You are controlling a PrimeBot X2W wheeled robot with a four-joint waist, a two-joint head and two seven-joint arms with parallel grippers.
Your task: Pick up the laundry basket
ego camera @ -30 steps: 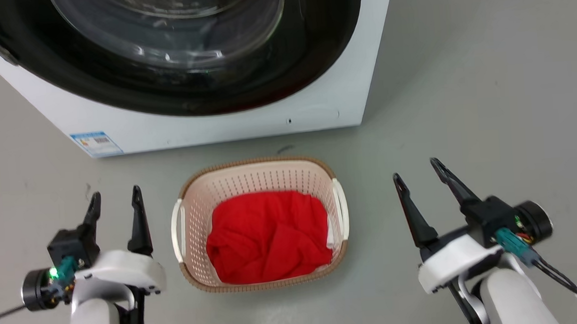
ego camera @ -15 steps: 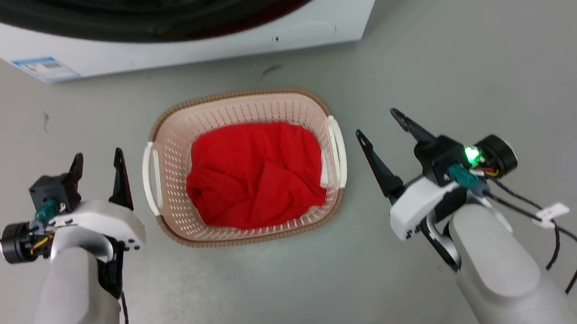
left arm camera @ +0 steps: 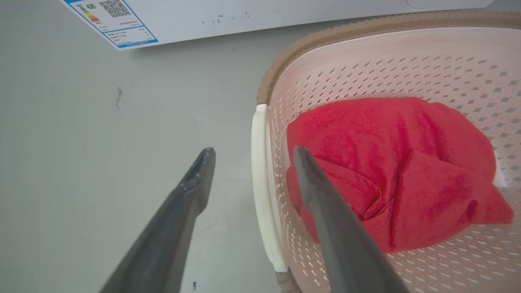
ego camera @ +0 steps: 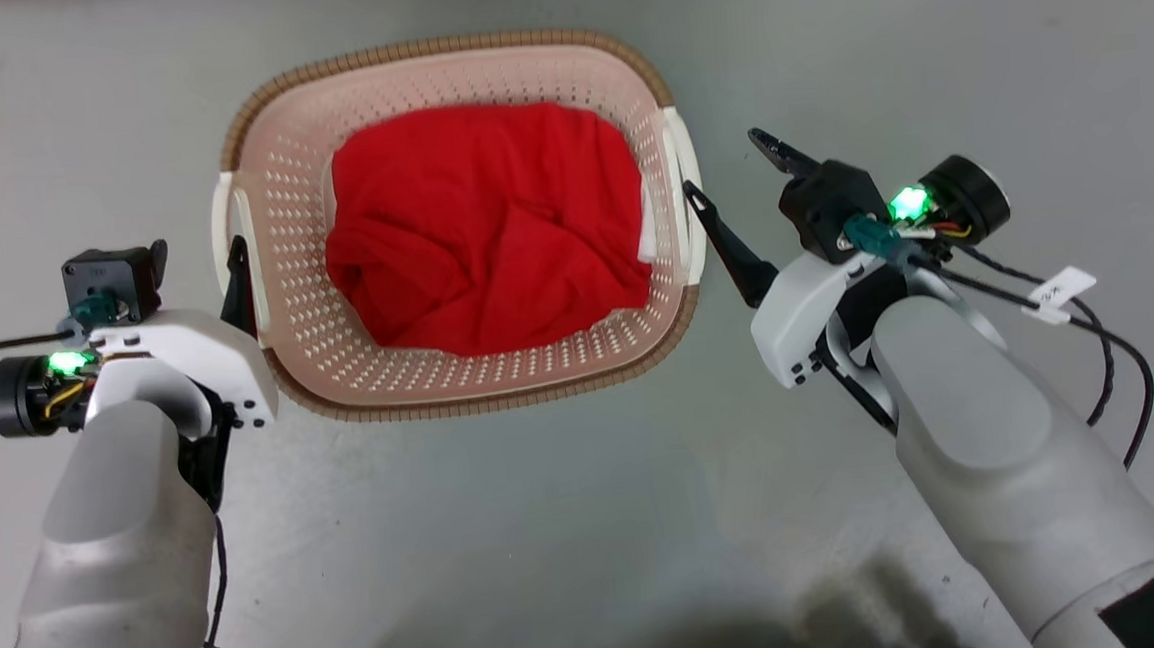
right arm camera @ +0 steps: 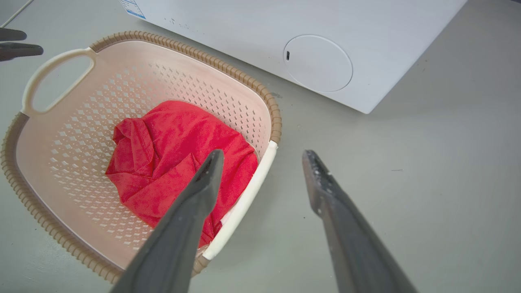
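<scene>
Fingers [left arm camera: 189,195] of the left gripper [ego camera: 197,255] spread wide, holding nothing; fingers [right arm camera: 199,195] of the right gripper [ego camera: 724,162] likewise wide apart and empty.

Underneath, a plain grey floor [ego camera: 549,526], lightly scuffed. At the far side, the white front of a washing machine [right arm camera: 252,24], with a round cover [right arm camera: 317,63] low on the panel and a blue-edged label [left arm camera: 118,20] toward one corner.

The laundry basket [ego camera: 440,47] upright on that floor, mouth up, just in front of the machine, with a red cloth [ego camera: 486,229] bunched in the bottom. Long axis across the head view, from left handle [ego camera: 222,215] to right handle [ego camera: 690,177], one long side toward the machine.

Basket between the two grippers. In the left wrist view, left handle framed between the left fingers: one finger over bare floor, the other over the perforated wall and the cloth. Same on the right: right handle between the right fingers, inner finger over the basket, outer finger over floor. Touching the handles or just clear of them: cannot tell.
</scene>
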